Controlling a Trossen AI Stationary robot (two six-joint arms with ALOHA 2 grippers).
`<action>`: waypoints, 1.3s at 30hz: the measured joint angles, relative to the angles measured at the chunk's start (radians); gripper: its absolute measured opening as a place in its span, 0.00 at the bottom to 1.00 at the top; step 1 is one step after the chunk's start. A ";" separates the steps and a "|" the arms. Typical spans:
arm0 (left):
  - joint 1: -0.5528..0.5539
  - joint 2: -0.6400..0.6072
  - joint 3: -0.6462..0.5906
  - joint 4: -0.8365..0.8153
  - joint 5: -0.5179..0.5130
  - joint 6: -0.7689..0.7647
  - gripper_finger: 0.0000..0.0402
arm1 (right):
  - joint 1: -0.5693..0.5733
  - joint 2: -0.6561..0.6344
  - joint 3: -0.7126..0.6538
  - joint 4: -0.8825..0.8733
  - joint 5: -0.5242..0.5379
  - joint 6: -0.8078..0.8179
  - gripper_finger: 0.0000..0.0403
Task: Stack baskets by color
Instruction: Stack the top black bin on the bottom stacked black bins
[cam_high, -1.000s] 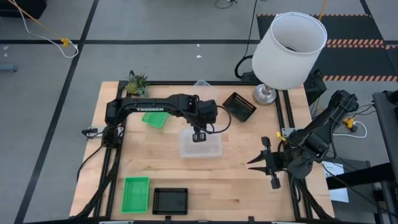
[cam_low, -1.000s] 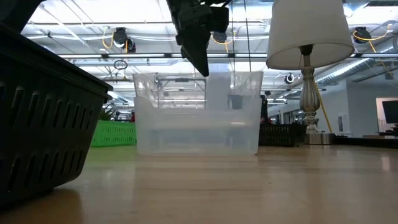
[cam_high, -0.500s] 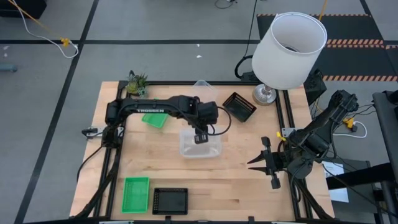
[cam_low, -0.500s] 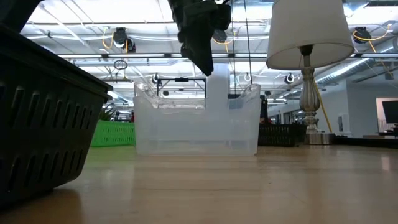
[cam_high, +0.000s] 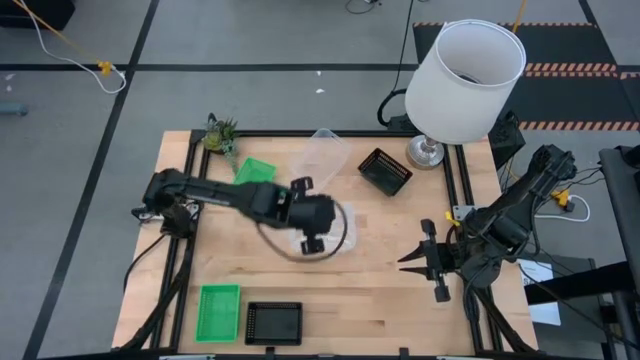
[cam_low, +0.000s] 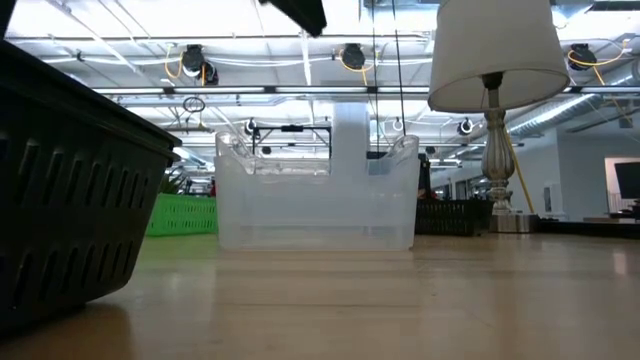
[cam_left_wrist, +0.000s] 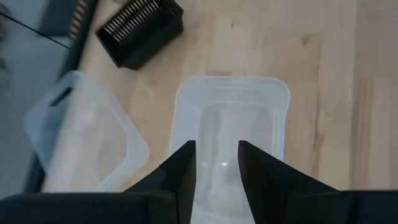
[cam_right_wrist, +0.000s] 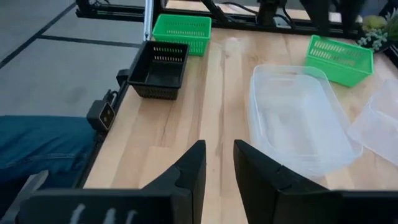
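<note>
At the middle of the surface (cam_high: 400, 300), your left gripper (cam_high: 312, 240) hangs over the clear basket (cam_left_wrist: 230, 134) with its fingers spread a little apart, pinching nothing. A second clear basket (cam_high: 326, 152) tilts at the far edge, beside a black basket (cam_high: 385, 171) near the lamp (cam_high: 467, 75). One green basket (cam_high: 254, 170) sits far left; another green basket (cam_high: 218, 311) and a black basket (cam_high: 273, 323) sit side by side at the near edge. Your right gripper (cam_high: 437, 262) waits at the right, fingers slightly parted and empty.
</note>
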 joint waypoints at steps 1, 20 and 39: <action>-0.024 -0.004 0.000 -0.007 -0.038 -0.014 0.30 | 0.000 0.000 -0.009 0.002 0.000 0.001 0.19; -0.168 -0.254 -0.487 0.251 -0.311 -0.204 0.18 | -0.048 -0.002 -0.063 0.039 0.031 -0.032 0.19; -0.165 -0.826 -1.180 0.644 -0.314 -0.393 0.01 | -0.256 0.033 -0.063 -0.087 0.182 0.007 0.19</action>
